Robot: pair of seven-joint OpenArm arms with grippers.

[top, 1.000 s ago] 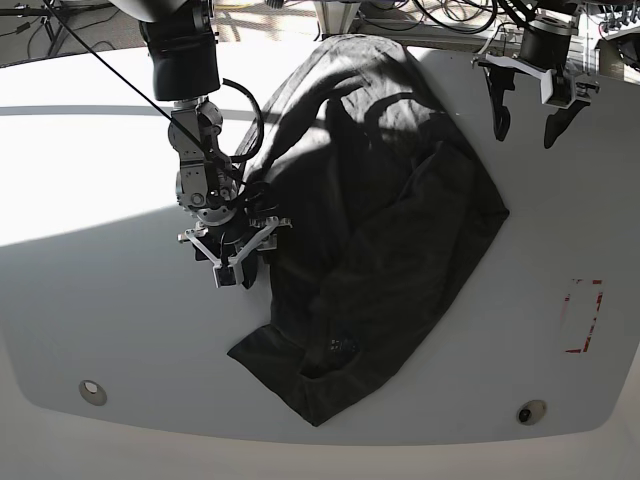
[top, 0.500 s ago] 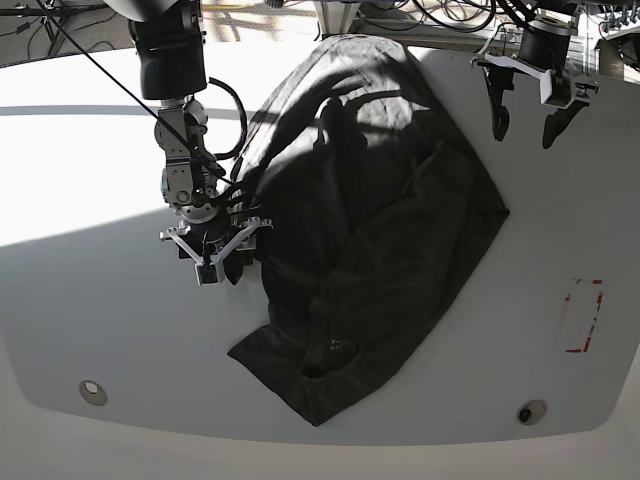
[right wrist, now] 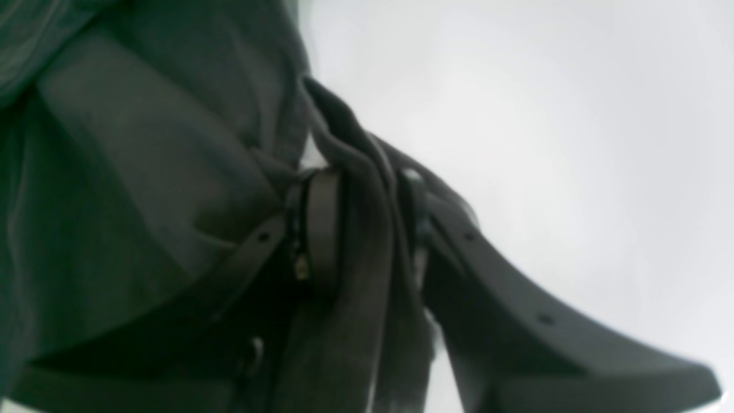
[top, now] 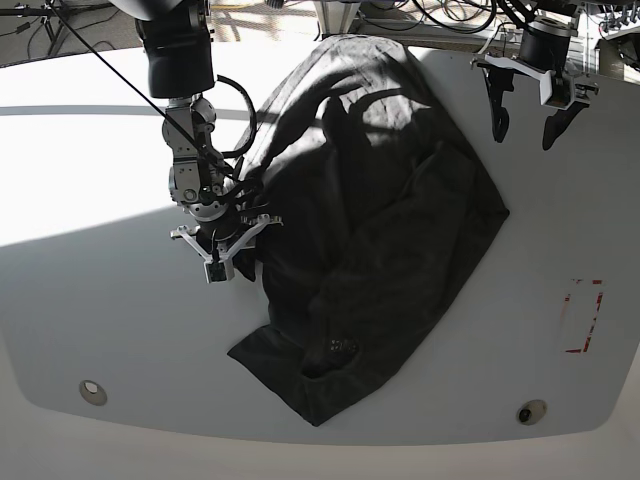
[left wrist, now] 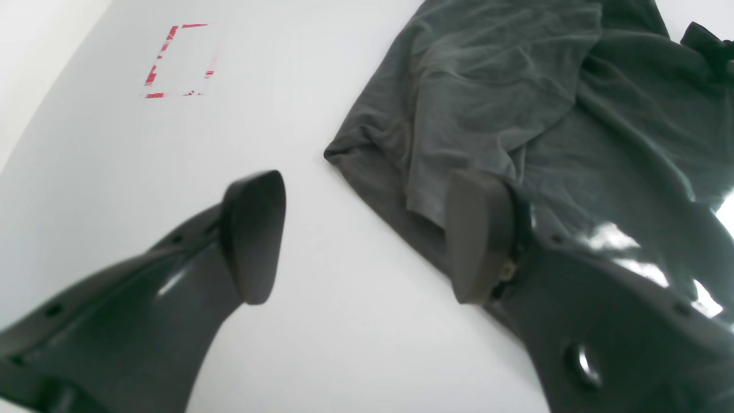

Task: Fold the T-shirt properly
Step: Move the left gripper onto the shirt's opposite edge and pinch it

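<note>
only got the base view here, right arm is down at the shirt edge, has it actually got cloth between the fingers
Observer: Yes. The right wrist view shows a fold of the T-shirt pinched in the right gripper.
Operator: left one touching anything
Observer: No. In the left wrist view the left gripper is partly open above the table, nothing between its fingers.
Operator: whats under it
Observer: A corner of the shirt lies below one finger; farther off sits a red rectangle mark.

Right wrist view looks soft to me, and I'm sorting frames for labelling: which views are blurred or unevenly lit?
Right wrist: blurred throughout, T-shirt fold between the right gripper pads. Left wrist: sharp, glare on one finger. Base: hard shadow bands across the table.
</note>
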